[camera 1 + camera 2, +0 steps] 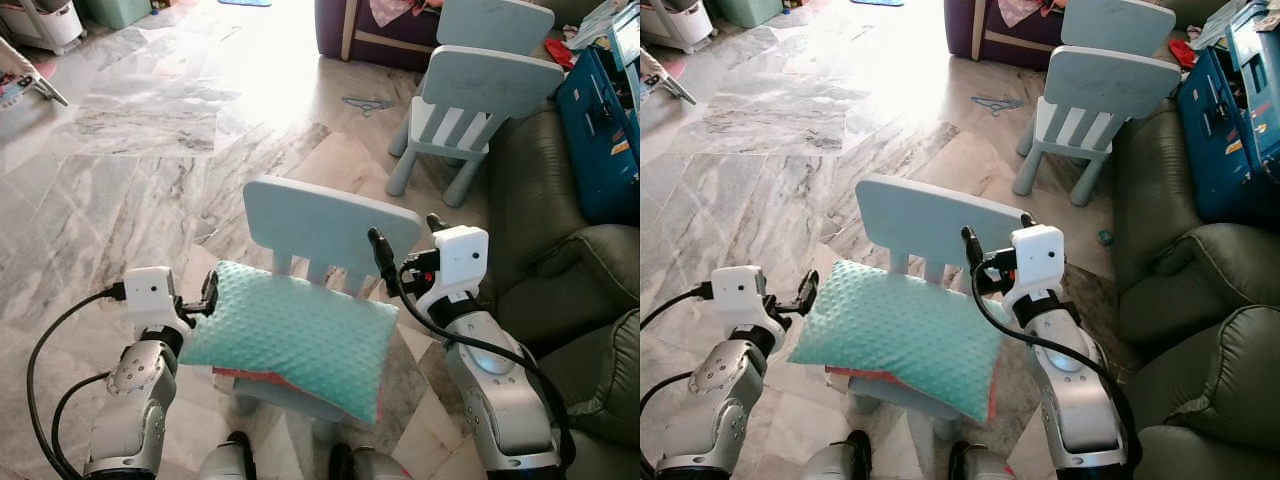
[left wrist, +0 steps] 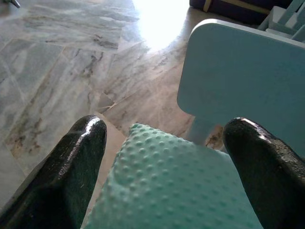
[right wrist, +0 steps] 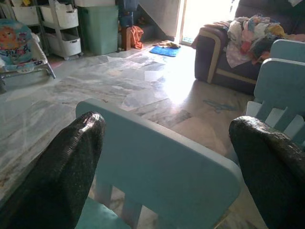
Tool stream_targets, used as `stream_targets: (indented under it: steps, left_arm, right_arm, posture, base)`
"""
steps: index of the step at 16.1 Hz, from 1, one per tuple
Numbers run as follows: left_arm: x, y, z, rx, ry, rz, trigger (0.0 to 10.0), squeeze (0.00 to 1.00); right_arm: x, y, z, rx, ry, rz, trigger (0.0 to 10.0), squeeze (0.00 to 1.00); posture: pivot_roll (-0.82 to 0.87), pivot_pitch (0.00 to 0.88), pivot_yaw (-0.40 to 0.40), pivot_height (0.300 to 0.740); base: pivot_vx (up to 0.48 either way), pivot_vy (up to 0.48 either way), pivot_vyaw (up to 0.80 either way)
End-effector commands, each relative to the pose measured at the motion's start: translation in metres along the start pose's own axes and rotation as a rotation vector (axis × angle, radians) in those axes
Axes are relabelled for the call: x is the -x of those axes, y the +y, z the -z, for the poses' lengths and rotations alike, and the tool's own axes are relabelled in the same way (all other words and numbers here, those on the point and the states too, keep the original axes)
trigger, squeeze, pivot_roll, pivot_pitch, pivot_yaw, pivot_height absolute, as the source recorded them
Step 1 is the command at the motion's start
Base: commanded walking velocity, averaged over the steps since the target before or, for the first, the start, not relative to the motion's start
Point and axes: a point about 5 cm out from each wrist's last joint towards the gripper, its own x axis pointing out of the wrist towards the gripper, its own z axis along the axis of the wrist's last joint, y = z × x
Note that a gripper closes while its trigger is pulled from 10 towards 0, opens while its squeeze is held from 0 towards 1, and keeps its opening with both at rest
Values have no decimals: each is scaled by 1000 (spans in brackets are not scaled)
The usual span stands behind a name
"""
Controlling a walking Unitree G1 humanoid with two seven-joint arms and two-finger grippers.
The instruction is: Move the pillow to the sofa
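Pillow (image 1: 290, 337) on small chair (image 1: 330, 225), below open left hand (image 1: 207, 292) fingers

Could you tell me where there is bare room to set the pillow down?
The green sofa cushions at right look bare, and the marble floor left of the chair. It's crowded around the blue case and the two small chairs.
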Motion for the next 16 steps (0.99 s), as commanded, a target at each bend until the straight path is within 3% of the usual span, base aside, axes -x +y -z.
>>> stream_targets:
  steps: [1, 5, 8, 13, 16]
  left_arm:
    - [3, -4, 4, 22, 23, 32, 10000, 0]
    - [7, -8, -1, -9, -24, 67, 10000, 0]
    - [7, -10, 0, -8, -13, 85, 10000, 0]
    - [7, -17, -1, 6, -19, 117, 10000, 0]
    - [7, -17, -1, 7, -18, 118, 10000, 0]
  right_arm:
    - [3, -2, 1, -9, 10, 15, 10000, 0]
    - [11, -10, 10, -42, 56, 57, 10000, 0]
    - [8, -10, 7, -43, 50, 63, 10000, 0]
    - [8, -9, 7, -45, 54, 58, 10000, 0]
    - [7, -8, 7, -44, 55, 53, 10000, 0]
  posture:
    - [-22, 220, -59, 740]
    - [-25, 229, -60, 740]
    - [-27, 229, -58, 740]
    - [-29, 234, -60, 740]
    - [-28, 237, -61, 740]
  base:
    - [0, 0, 0]
    - [0, 0, 0]
    - [0, 0, 0]
    - [0, 0, -724]
    - [0, 0, 0]
